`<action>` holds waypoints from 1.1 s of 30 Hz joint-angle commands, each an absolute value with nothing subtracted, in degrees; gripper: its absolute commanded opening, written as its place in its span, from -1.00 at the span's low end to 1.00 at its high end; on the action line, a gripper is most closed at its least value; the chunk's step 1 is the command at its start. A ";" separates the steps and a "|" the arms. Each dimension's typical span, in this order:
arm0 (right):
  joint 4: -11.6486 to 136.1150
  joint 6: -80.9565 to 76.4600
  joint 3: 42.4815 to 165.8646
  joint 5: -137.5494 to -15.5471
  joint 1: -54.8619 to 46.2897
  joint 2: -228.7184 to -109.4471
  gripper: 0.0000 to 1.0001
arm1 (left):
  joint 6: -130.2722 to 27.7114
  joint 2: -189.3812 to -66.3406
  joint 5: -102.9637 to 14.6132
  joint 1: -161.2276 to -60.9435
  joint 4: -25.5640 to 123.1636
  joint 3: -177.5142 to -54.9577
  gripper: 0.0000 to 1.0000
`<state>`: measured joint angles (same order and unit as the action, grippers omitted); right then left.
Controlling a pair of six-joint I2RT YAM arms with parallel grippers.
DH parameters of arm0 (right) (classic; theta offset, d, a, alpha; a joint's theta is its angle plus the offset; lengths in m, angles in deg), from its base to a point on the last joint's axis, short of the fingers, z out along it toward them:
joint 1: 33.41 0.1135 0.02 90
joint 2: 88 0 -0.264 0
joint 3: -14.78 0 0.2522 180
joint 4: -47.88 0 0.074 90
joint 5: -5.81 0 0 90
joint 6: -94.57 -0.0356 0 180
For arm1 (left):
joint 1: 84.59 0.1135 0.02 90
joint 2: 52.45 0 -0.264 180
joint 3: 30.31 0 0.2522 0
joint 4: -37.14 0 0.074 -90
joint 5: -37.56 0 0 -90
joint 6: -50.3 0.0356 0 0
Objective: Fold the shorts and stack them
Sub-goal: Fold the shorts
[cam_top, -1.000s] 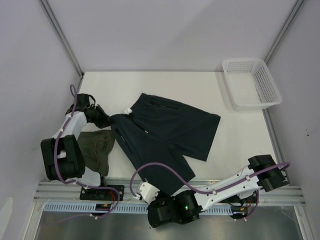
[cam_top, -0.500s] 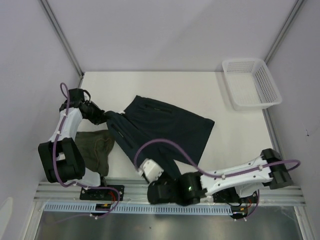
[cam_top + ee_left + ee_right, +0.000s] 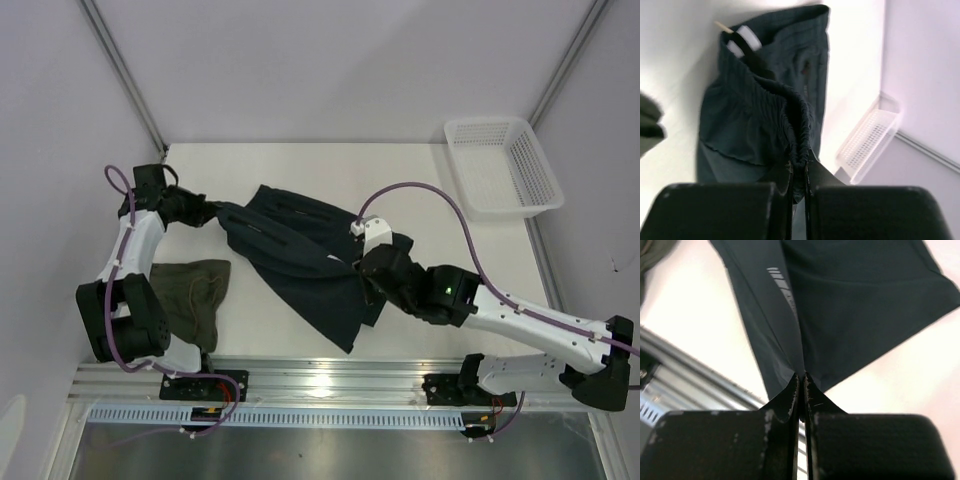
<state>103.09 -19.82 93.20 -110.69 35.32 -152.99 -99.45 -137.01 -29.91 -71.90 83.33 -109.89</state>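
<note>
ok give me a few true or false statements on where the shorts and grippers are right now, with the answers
1. The left gripper is shut on the waistband of the navy shorts. True.
2. The right gripper hangs open above the shorts. False: it is shut on the cloth of the navy shorts.
3. The olive shorts lie in the basket. False: they lie on the table, at its near left side.
4. The basket stands at the table's far right corner. True.
</note>
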 commanded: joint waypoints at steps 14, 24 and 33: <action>96.97 -9.76 94.80 -91.93 7.39 -155.32 -1.00 | -119.58 -146.05 -28.27 -76.93 69.37 -119.30 -1.00; 91.96 -7.39 95.60 -80.33 -6.42 -163.49 -1.00 | -123.90 -158.18 -26.95 -80.01 65.75 -127.99 -1.00; 86.69 -7.56 97.53 -75.49 -14.42 -174.48 -1.00 | -126.79 -165.39 -29.23 -80.81 63.13 -133.63 -1.00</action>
<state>89.76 -8.41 94.82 -77.69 -12.42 -171.97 -123.40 -164.40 -28.12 -80.60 67.48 -130.57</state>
